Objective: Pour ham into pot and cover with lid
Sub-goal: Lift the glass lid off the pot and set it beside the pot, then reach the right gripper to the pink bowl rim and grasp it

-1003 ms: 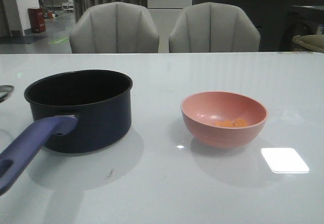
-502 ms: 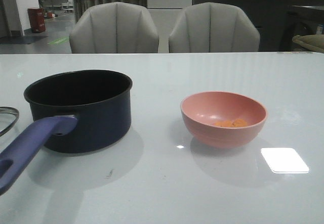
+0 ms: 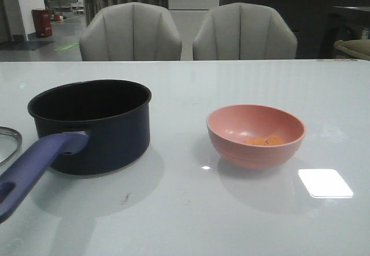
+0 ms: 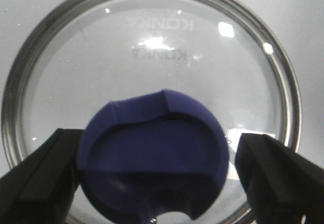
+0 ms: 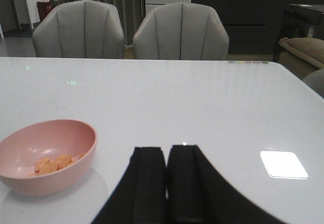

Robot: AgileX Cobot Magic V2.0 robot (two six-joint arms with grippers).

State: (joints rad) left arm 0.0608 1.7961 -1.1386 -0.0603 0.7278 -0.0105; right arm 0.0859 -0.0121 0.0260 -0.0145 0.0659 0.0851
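Front view, left to right: at the far left edge, a sliver of the round clear glass lid with metal rim (image 3: 7,142) flat on the white glossy tabletop (image 3: 191,215), just beside the long purple-blue handle (image 3: 34,166) of the dark navy round saucepan (image 3: 92,123), open-topped and apparently empty, ready to receive. Further right, well apart, the pink round bowl (image 3: 256,136) with small orange ham slices (image 3: 264,141) inside, not yet poured. In the left wrist view, left pincer (image 4: 157,168) spread wide on either side of the lid's dark blue flared knob (image 4: 152,155), not gripping, presumably staged for covering. In the right wrist view, right pincer (image 5: 167,181) clenched, empty, beside the bowl.
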